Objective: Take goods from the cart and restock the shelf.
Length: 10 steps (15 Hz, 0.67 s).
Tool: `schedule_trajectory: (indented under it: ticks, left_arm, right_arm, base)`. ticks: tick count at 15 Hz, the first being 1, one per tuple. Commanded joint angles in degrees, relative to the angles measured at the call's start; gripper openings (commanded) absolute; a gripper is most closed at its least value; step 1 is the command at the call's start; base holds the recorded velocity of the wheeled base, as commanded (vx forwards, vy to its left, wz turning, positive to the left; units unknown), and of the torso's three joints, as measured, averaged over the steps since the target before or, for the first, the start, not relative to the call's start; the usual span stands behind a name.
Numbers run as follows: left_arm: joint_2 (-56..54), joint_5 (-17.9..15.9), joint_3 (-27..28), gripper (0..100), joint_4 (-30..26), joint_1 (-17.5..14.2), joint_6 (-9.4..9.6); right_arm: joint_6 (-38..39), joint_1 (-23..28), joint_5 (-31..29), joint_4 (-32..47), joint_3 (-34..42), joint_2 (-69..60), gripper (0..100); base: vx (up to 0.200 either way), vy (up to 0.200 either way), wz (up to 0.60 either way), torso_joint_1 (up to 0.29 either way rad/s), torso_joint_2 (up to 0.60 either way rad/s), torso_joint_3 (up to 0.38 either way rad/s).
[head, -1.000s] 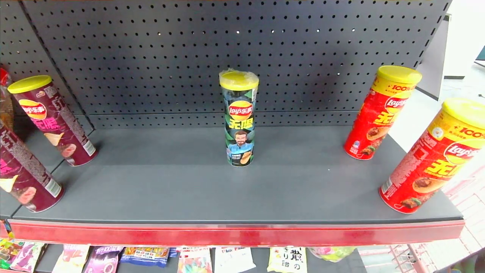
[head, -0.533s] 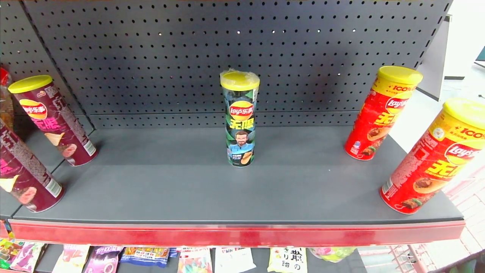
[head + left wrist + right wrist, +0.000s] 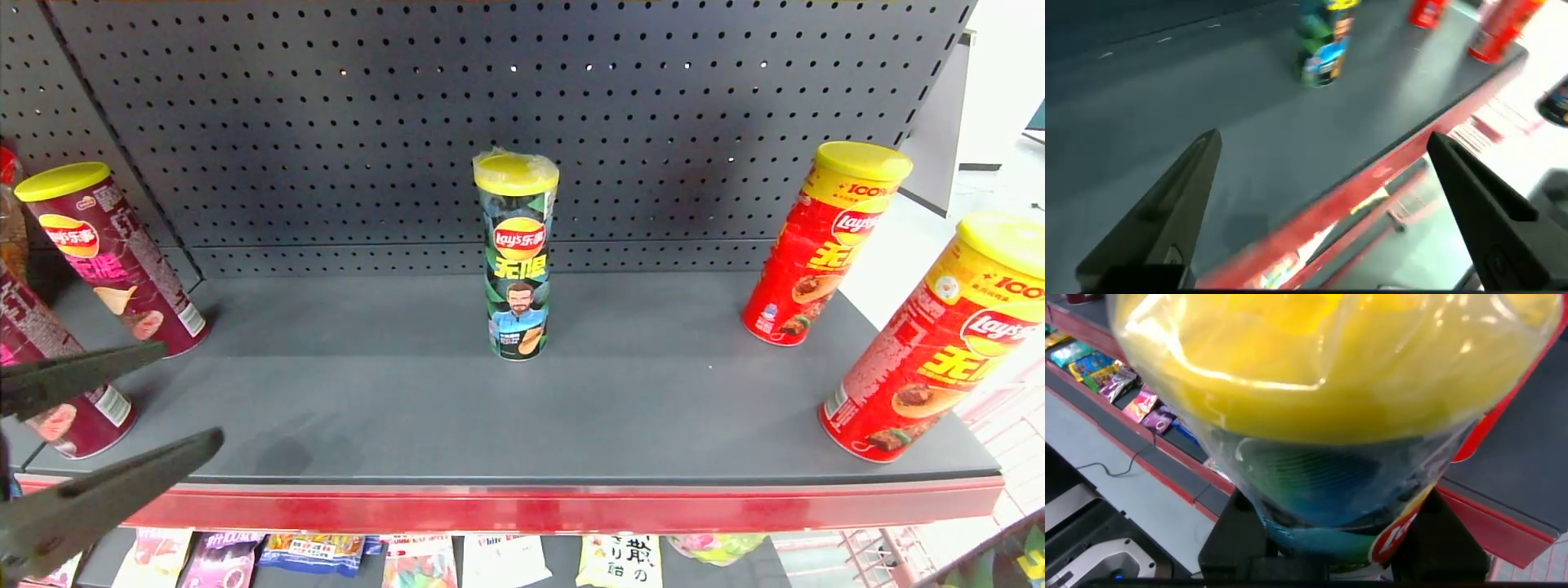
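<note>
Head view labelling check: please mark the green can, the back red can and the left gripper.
green can (image 3: 517, 269), head view, mid label.
back red can (image 3: 820, 245), head view, mid label.
left gripper (image 3: 189, 392), head view, midway between open fingertips.

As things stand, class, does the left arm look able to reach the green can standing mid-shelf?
Probably yes: the left gripper is open at the front edge of the shelf, and only bare shelf lies between it and the green can.

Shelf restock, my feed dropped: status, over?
Left gripper open at shelf front edge. Right gripper shut on yellow-lidded can. One green can mid-shelf, wide gaps either side.
</note>
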State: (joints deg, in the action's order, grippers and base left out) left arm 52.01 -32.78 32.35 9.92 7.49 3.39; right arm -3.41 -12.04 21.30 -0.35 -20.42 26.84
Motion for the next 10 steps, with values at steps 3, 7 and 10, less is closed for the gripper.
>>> schedule_trajectory:
  ticks: [3, 7, 10]
  left_arm:
    - [29.2, -6.0, 11.2, 100, 12.0, 4.6, 5.66]
    - [39.9, -6.4, 21.3, 100, 12.8, 7.6, 5.84]
    - [44.6, -7.1, 27.1, 100, 12.8, 9.7, 5.84]
  right_arm:
    - [0.2, -0.2, 0.2, 0.1, 0.2, 0.1, 0]
    - [0.2, -0.2, 0.2, 0.1, -0.3, 0.5, 0]
    - [0.3, -0.1, 0.1, 0.1, -0.1, 0.1, 0]
  base:
    - [0.0, 0.0, 0.0, 0.0, 0.0, 0.0]
    - [0.0, 0.0, 0.0, 0.0, 0.0, 0.0]
    - [0.0, 0.0, 0.0, 0.0, 0.0, 0.0]
